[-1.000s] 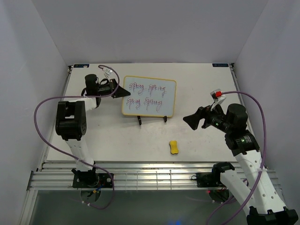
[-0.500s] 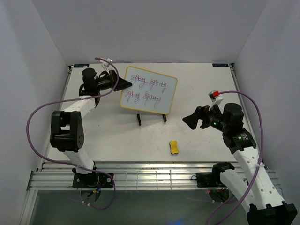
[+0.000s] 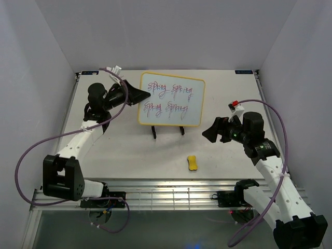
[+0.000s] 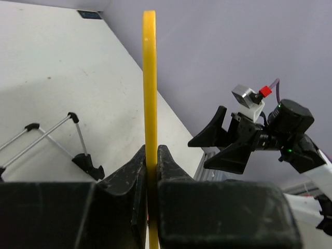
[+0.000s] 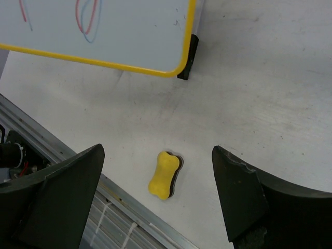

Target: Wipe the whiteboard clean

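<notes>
The whiteboard, white with a yellow frame and purple-red handwriting, is held up above the table at the back middle. My left gripper is shut on its left edge; in the left wrist view the yellow frame runs edge-on between the fingers. My right gripper is open and empty, to the right of the board and above the table. The right wrist view shows the board's lower corner and the yellow eraser lying on the table between my open fingers.
The black wire stand stands on the table below the board; it also shows in the left wrist view. The eraser lies near the front edge. White walls enclose the table on three sides.
My left arm has lifted the whiteboard off the stand and swung it up and to the right, turning it upright. My right gripper has shifted slightly left and stays open.
</notes>
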Controlling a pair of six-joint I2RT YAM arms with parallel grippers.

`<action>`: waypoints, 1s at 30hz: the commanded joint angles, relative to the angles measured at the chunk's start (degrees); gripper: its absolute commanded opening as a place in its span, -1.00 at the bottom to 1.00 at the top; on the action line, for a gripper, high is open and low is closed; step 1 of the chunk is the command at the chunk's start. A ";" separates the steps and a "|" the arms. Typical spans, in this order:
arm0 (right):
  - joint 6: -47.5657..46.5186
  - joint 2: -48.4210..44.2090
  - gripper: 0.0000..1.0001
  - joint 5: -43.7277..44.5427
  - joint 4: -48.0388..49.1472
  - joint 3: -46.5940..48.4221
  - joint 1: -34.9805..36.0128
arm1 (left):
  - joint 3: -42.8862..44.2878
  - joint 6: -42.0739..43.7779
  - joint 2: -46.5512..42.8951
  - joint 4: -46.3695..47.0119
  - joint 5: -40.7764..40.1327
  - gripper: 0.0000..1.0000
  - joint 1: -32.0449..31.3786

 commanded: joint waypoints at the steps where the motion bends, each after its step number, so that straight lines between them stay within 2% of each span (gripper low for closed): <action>1: 0.95 -0.52 0.79 -1.29 -1.84 -0.14 0.52 | -1.79 -0.11 -10.12 -9.17 -9.45 -1.00 0.64; 5: 0.51 -0.96 0.76 1.16 -3.50 -2.17 1.57 | -0.93 5.17 -18.47 -26.71 -17.09 -1.00 0.90; 6: 0.60 -0.26 0.68 1.42 -3.59 -2.60 1.92 | -0.58 5.78 -20.06 -29.81 -18.85 -1.00 0.99; 9: 1.13 3.50 0.52 3.08 -3.77 -3.66 5.34 | 2.23 7.37 -24.81 -40.89 -26.23 -1.00 0.99; 12: 1.92 8.17 0.52 10.99 -5.34 -2.35 12.54 | 6.01 9.12 -27.36 -49.43 -30.37 -1.00 1.08; 13: 2.18 9.14 0.53 13.09 -5.61 -1.04 15.96 | 6.71 9.56 -27.98 -50.58 -30.55 -1.00 1.08; 14: 3.23 10.45 0.52 17.46 -6.05 -0.33 17.38 | 8.11 10.53 -29.03 -52.50 -29.86 -1.00 1.16; 18: 5.69 13.44 0.51 24.53 -7.72 2.75 23.10 | 11.98 12.29 -30.18 -56.99 -25.81 -1.00 1.16; 23: 10.61 17.93 0.44 33.67 -8.26 3.46 30.66 | 14.01 14.40 -32.37 -61.21 -28.97 -1.00 1.16; 25: 12.37 18.46 0.37 34.03 -7.38 2.40 32.07 | 14.02 15.02 -33.34 -61.75 -30.03 -1.00 1.08; 30: 14.05 21.97 0.35 35.08 -7.02 3.36 35.32 | 12.79 15.63 -33.78 -62.28 -30.64 -1.00 1.08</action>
